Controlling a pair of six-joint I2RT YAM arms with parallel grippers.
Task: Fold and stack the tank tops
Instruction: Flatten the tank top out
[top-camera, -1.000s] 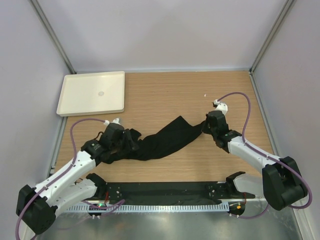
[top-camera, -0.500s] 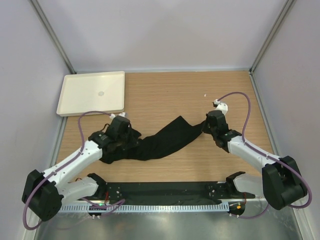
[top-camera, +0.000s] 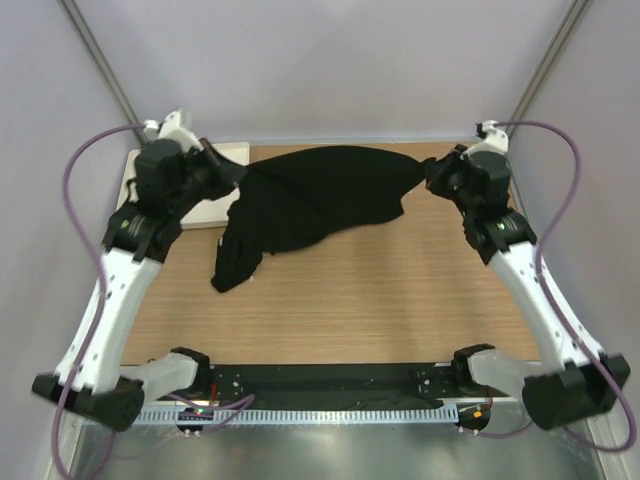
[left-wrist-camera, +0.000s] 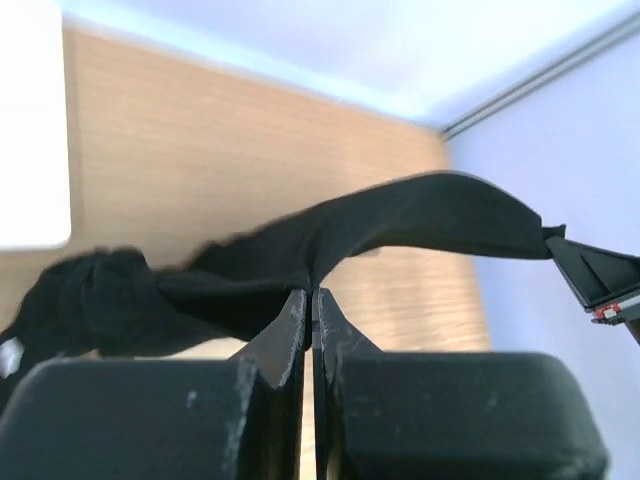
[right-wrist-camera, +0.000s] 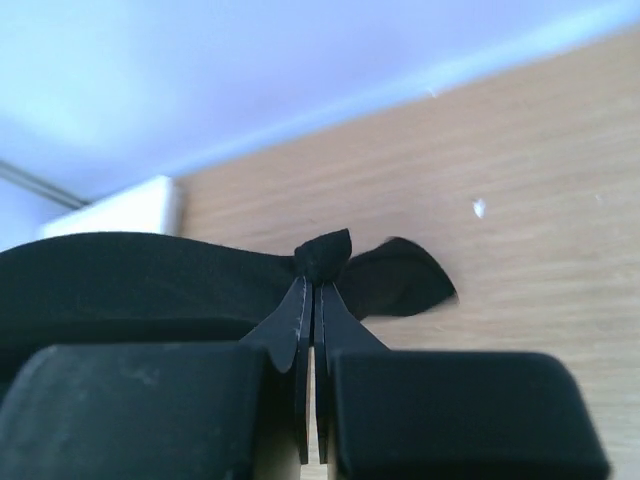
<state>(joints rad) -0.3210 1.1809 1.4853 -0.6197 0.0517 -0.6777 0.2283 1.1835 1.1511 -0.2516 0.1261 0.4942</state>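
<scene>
One black tank top (top-camera: 320, 195) hangs stretched in the air over the far half of the table, held between both grippers. My left gripper (top-camera: 236, 176) is shut on its left edge, and a loose end droops down to the wood (top-camera: 230, 272). My right gripper (top-camera: 432, 178) is shut on a bunched corner at its right end. In the left wrist view the jaws (left-wrist-camera: 312, 300) pinch the fabric (left-wrist-camera: 400, 215), which runs off towards the other gripper. In the right wrist view the gripper (right-wrist-camera: 318, 285) clamps a small tuft of the top (right-wrist-camera: 120, 270).
A white tray (top-camera: 205, 212) sits at the far left corner, largely covered by the left arm; it also shows in the wrist views, as the tray (left-wrist-camera: 30, 130) and the tray (right-wrist-camera: 130, 210). Grey walls close the back and sides. Bare wooden tabletop (top-camera: 380, 300) lies below the garment.
The left gripper shut on the top's left end. Both arms then rose and swung to the far side, lifting the crumpled top off the table and spreading it between them.
</scene>
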